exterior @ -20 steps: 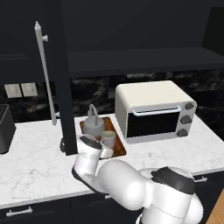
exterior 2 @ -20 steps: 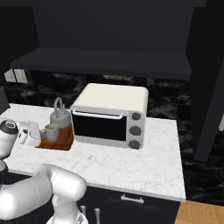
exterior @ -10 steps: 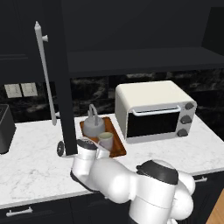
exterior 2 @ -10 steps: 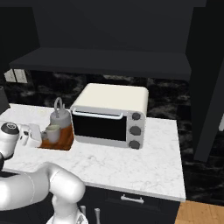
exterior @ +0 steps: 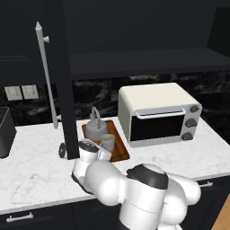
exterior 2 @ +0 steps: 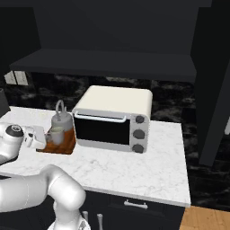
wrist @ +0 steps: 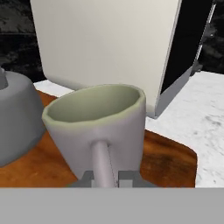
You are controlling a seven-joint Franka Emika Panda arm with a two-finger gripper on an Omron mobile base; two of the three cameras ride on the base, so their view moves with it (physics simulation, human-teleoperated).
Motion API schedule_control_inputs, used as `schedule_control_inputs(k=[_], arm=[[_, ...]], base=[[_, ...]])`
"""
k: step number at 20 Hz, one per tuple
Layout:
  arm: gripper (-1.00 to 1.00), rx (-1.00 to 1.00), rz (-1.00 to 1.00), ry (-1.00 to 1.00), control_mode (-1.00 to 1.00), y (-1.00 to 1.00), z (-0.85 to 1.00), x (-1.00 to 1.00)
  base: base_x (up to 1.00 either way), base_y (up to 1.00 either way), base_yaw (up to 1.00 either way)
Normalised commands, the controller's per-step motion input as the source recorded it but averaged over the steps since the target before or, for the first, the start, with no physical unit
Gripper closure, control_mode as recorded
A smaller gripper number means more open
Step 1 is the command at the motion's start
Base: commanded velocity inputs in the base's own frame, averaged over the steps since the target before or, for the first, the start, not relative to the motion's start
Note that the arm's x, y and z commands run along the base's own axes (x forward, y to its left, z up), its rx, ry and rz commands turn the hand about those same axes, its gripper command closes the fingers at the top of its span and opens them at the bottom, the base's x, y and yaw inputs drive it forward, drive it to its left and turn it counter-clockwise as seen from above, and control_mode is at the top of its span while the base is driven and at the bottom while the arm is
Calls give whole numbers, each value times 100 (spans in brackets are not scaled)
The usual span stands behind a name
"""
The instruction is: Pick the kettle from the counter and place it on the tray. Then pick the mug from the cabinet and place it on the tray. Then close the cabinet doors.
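My pincer (wrist: pixel 105 178) pinches the pale round mug's (wrist: pixel 99 127) handle over the brown wooden tray (wrist: pixel 168 158) on the white marble counter (wrist: pixel 205 118); a cream toaster oven (wrist: pixel 105 48) stands just behind.

Base cams flank arm, share tray (exterior: pixel 120 152); hand cam close on mug (wrist: pixel 97 127).
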Motion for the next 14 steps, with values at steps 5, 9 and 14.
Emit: schedule_control_inputs(k=[5, 9, 14], arm=[[100, 0, 0, 0, -100, -1, -24, 27], [100, 0, 0, 0, -100, 0, -31, 21], [100, 0, 0, 0, -100, 0, -22, 9]], base=[[0, 0, 0], [0, 0, 0], [0, 0, 0]])
